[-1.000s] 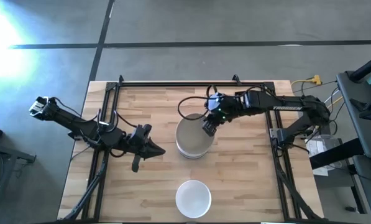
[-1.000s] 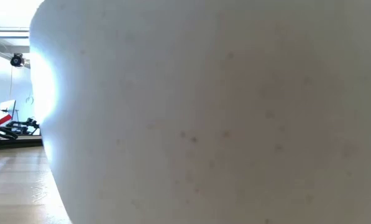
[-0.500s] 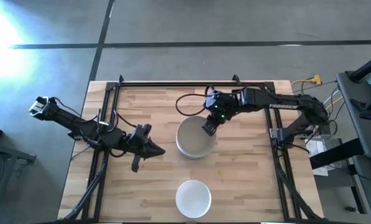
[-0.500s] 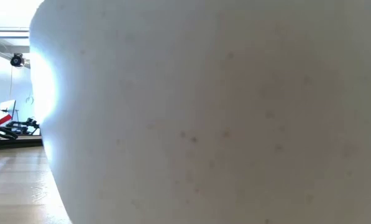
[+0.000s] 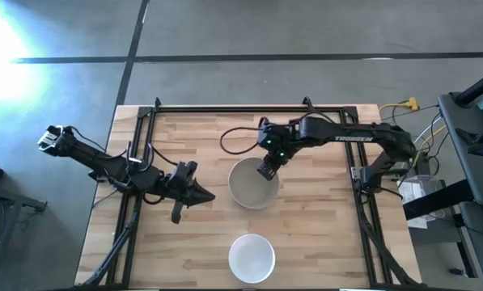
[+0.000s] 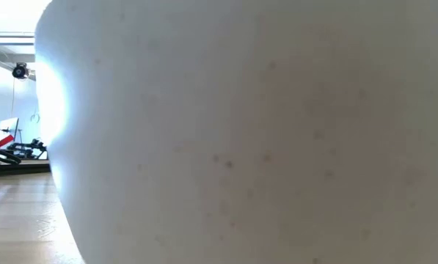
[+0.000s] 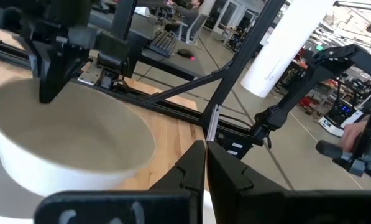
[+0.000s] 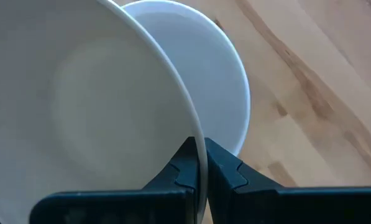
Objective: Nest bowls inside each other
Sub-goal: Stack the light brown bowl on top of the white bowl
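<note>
A pale grey bowl (image 5: 249, 186) hangs at the table's middle, with my right gripper (image 5: 265, 170) shut on its far right rim. In the right wrist view a white bowl (image 8: 219, 74) shows just beneath the held bowl (image 8: 92, 93). Another white bowl (image 5: 252, 257) stands on its base near the table's front edge, and its wall (image 6: 248, 132) fills the low view. My left gripper (image 5: 209, 196) hovers shut and level to the left of the middle bowls, touching nothing. My right gripper pinches the grey bowl's rim (image 8: 190, 121), one finger (image 8: 184, 167) inside the bowl and the other finger (image 8: 227, 169) outside. The fingers come from above, slanting down from the table's far right. The bowl sits tilted over the white bowl; whether the two touch I cannot tell.
Black frame rails (image 5: 144, 153) run along the table's left, right and far edges. A black cable (image 5: 237, 133) loops behind the right gripper. Bare wood (image 5: 330, 234) lies at the table's right front and left front.
My right gripper has sunk, shifted a little toward the table's left edge and tipped more steeply downward, still shut on the bowl's rim. The grey bowl has come down with it and now covers the white bowl beneath.
</note>
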Available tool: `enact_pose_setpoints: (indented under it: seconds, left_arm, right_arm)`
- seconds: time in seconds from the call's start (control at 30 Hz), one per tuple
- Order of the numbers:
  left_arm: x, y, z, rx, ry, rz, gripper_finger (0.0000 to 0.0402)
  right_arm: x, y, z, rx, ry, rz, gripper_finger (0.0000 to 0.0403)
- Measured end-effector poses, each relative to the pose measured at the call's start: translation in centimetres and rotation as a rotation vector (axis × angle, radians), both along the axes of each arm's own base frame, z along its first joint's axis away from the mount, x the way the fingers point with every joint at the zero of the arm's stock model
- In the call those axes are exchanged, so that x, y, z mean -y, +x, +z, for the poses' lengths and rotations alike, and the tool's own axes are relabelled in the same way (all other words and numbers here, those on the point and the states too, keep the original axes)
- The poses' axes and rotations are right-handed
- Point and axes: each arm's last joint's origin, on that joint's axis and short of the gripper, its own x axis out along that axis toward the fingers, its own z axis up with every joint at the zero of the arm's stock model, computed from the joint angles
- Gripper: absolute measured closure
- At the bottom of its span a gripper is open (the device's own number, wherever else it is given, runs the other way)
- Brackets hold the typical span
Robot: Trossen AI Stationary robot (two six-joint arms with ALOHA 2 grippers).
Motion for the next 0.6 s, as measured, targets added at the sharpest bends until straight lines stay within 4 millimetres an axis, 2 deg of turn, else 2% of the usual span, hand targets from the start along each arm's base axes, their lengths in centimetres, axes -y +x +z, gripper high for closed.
enact_pose_setpoints:
  seconds: [0.13,0.33,0.47,0.6]
  left_arm:
    - [0.0,0.0,0.0,-0.001,0.0,0.0,0.0402]
    - [0.0,0.0,0.0,-0.001,0.0,0.0,0.0402]
    - [0.0,0.0,0.0,-0.001,0.0,0.0,0.0402]
    - [0.0,0.0,0.0,-0.001,0.001,0.0,0.0402]
  right_arm:
    - [0.3,1.5,-0.6,-0.052,-0.012,0.036,0.0394]
    - [1.9,3.9,0.4,-0.094,-0.039,0.071,0.0394]
    - [2.7,4.9,0.8,-0.132,-0.048,0.086,0.0394]
    - [2.8,5.3,0.5,-0.204,-0.046,0.123,0.0394]
